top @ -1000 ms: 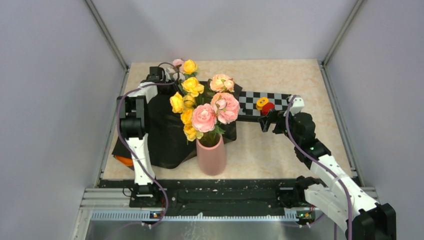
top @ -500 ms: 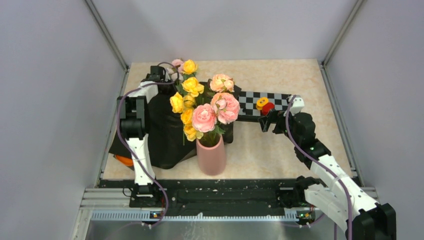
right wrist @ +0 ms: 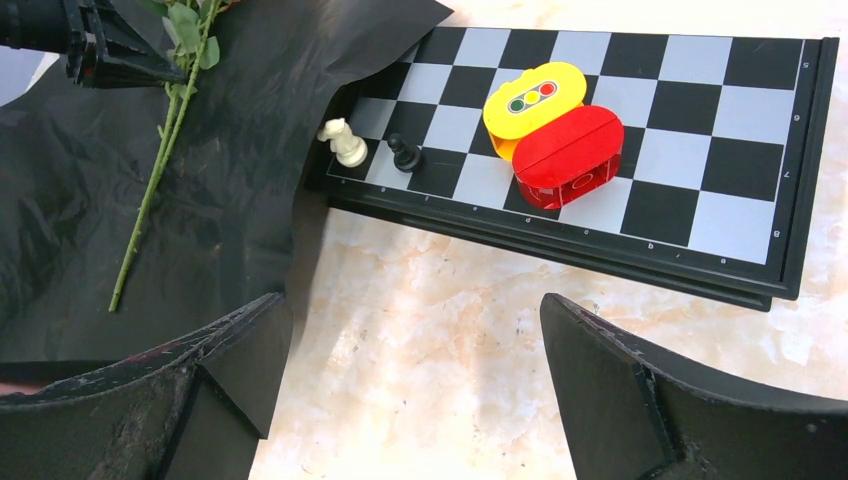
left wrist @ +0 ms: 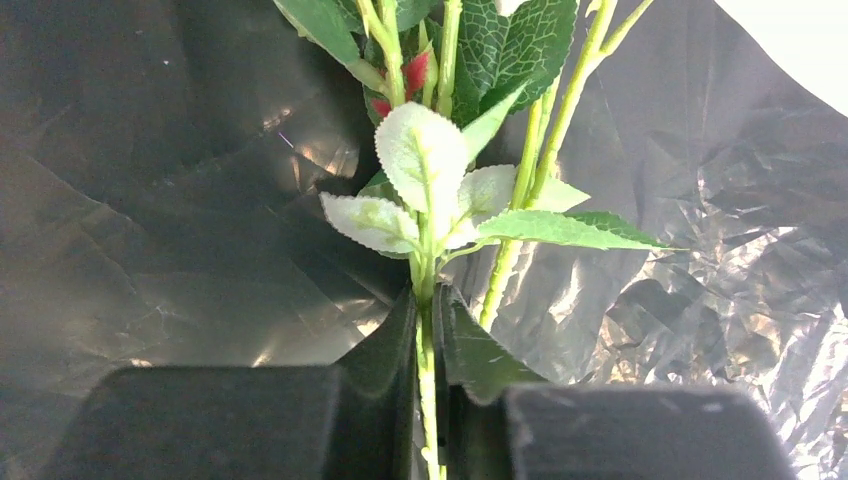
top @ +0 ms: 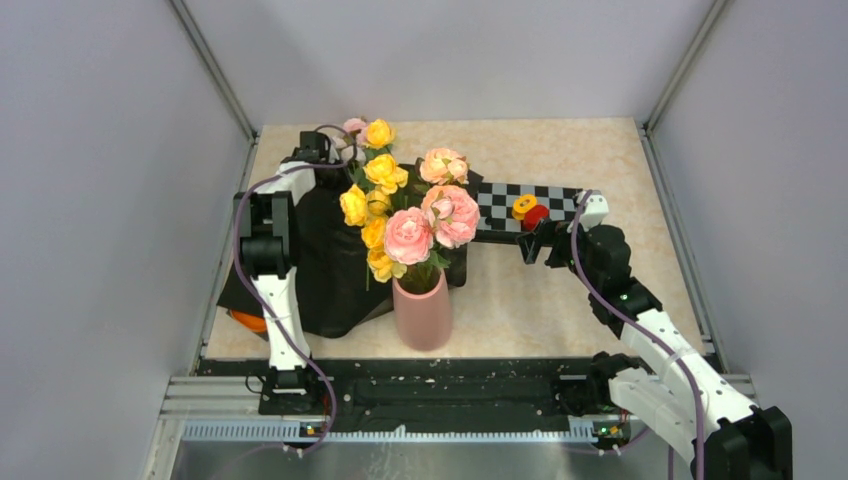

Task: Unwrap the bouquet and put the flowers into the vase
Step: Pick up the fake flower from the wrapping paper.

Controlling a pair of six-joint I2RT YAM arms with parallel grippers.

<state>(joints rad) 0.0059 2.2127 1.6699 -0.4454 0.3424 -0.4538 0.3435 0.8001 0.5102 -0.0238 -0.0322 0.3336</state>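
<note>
Nearest the arm bases stands the pink vase (top: 423, 312), upright on the table (top: 560, 300). It already holds most of the flowers (top: 415, 225), pink, peach and yellow blooms crowding above its mouth, so I judge the task to be well along.

Just behind it and to the left, the black wrapping paper (top: 330, 265) lies opened flat, so the stems on it are free to lift.

To the right, the right gripper (right wrist: 415, 350) hangs over bare table with its jaws spread wide and nothing between them. It seems to be parked there, clear of the vase. Past its fingers lies a chessboard (right wrist: 640, 130) carrying a yellow block (right wrist: 535, 95), a red block (right wrist: 570, 155), a white knight (right wrist: 345, 140) and a black pawn (right wrist: 404, 152); none of these belong to the task.

Farthest back, the left gripper (left wrist: 428, 300) is low over the paper, its jaws pinched narrowly on one green stem (left wrist: 427, 365) below the leaves. That looks like a sound spot for carrying the flower upright to the vase. Other stems lie just beside it, and a pink and a yellow bloom (top: 365, 132) show near the gripper.
</note>
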